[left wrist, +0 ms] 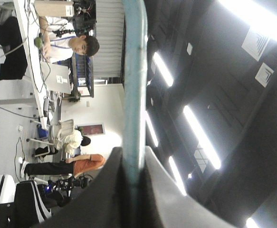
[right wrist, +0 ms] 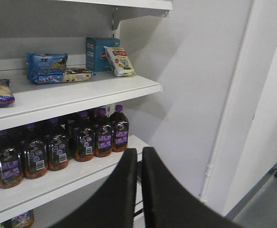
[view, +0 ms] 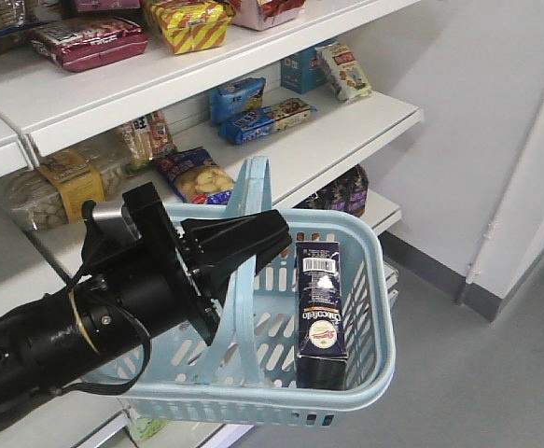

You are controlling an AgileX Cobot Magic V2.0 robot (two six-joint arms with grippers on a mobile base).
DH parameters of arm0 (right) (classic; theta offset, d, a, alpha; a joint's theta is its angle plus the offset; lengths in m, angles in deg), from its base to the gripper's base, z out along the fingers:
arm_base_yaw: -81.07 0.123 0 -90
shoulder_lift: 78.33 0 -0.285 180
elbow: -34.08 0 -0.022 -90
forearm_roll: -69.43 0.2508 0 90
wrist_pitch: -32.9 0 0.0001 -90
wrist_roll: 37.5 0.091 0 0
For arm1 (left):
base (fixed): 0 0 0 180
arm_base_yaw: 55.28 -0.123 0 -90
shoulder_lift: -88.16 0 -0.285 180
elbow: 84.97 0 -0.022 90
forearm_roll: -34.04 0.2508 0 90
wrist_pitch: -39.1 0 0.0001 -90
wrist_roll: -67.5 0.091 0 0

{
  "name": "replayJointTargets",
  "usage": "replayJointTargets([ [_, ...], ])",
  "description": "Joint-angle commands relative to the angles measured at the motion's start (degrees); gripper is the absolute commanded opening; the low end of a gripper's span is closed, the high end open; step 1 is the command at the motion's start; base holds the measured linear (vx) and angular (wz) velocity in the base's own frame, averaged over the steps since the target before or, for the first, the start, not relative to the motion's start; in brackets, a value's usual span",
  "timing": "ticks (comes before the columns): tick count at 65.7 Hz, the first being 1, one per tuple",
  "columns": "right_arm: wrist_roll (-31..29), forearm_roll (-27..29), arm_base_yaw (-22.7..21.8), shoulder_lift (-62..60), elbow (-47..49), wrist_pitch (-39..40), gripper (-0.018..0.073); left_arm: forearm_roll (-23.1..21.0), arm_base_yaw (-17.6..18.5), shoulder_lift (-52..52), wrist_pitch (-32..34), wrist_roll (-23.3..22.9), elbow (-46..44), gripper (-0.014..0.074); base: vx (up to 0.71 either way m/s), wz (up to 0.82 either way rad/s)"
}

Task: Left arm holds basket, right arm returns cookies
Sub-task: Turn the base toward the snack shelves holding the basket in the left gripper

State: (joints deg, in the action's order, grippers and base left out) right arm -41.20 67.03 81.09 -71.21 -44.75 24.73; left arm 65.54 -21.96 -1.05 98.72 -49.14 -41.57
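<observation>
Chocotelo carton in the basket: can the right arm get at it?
Probably yes: the Chocotelo carton stands upright in the open-topped basket, beside the handle the left gripper clamps, nothing above it.

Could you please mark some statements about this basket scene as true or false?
The dark navy rectangular cookie carton stands upright inside the light blue slotted plastic basket. True.
The left gripper hangs open, clear of the basket. False: it is shut on the basket's pale blue hoop handle.
The right gripper holds the carton. False: it holds nothing.
Dark purple-labelled bottles stand on a white shelf. True.
</observation>
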Motion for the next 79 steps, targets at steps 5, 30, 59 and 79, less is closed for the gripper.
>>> replayJointTargets([
  [5, -0.31, -0.29, -0.07, -0.64, -1.01, 4.36, -0.0003, -2.58, 0.40, 2.35, 6.58, 0.05, -1.61, -0.0003, 0.04, 0.22],
  [30, -0.31, -0.29, -0.07, -0.64, -1.01, 4.36, -0.0003, -2.58, 0.40, 2.35, 6.58, 0.05, -1.61, -0.0003, 0.04, 0.20],
  [59, -0.31, -0.29, -0.07, -0.64, -1.01, 4.36, -0.0003, -2.58, 0.40, 2.35, 6.58, 0.05, -1.61, 0.0000, 0.03, 0.21],
  [79, -0.31, -0.29, -0.07, -0.64, -1.01, 4.36, -0.0003, -2.58, 0.40, 2.35, 6.58, 0.05, -1.61, 0.0000, 0.02, 0.22],
])
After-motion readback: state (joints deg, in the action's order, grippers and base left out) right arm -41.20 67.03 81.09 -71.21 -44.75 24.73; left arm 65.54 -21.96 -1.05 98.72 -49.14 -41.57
